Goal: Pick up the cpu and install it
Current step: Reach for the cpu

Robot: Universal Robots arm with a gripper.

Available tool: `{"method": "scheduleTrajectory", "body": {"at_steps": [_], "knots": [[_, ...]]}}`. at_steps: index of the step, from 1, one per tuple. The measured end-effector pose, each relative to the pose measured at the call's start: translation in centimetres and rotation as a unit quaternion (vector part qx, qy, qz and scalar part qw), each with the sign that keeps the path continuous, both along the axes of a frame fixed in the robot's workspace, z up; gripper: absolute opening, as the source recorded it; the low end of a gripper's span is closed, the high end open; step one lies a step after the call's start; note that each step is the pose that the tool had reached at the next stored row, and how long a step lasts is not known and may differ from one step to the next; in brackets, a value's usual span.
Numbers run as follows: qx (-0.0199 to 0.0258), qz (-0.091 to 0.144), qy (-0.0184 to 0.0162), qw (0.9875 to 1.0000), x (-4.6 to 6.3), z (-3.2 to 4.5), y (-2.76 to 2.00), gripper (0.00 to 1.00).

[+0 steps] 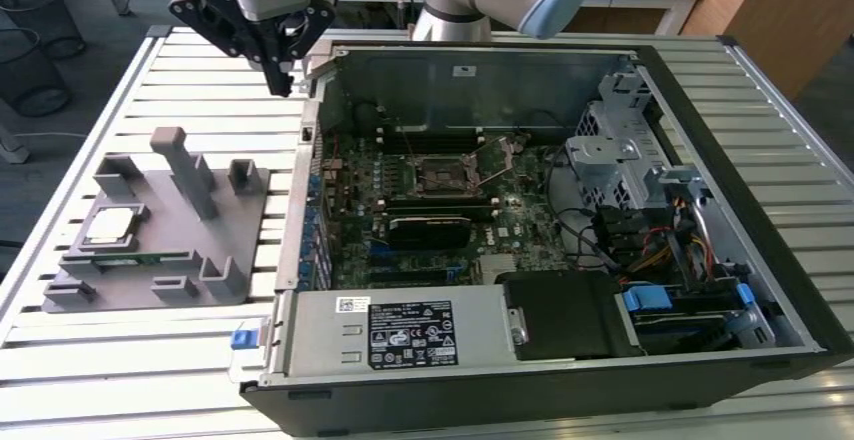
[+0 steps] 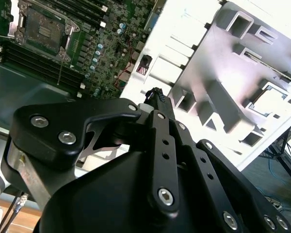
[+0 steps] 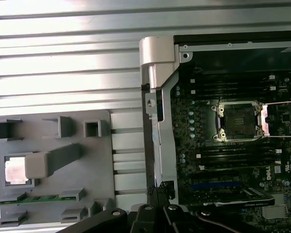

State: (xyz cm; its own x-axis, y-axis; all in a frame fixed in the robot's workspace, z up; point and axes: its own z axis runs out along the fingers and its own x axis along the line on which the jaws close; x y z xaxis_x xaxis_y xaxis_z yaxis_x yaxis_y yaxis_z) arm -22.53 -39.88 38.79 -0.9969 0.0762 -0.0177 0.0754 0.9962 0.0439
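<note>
Gripper (image 2: 154, 93) fingertips sit pressed together (clamped on no part), hanging over the slatted table (image 1: 200, 70) just beside the case (image 1: 467, 85) wall. Well apart, the cpu (image 1: 110, 225) lies flat in the grey tray (image 1: 174, 230); the socket (image 3: 237, 121) frame is swung open

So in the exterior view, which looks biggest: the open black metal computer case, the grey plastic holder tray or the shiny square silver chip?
1. Open black metal computer case, biggest by far.
2. Grey plastic holder tray.
3. Shiny square silver chip, resting on that tray, smallest.
</note>
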Motion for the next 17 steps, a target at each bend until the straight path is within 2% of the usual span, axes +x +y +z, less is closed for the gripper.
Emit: {"method": "scheduleTrajectory", "body": {"at_steps": [17], "knots": [[0.0, 0.0, 0.0041, 1.0, -1.05, -0.18, 0.0, 0.11]]}}
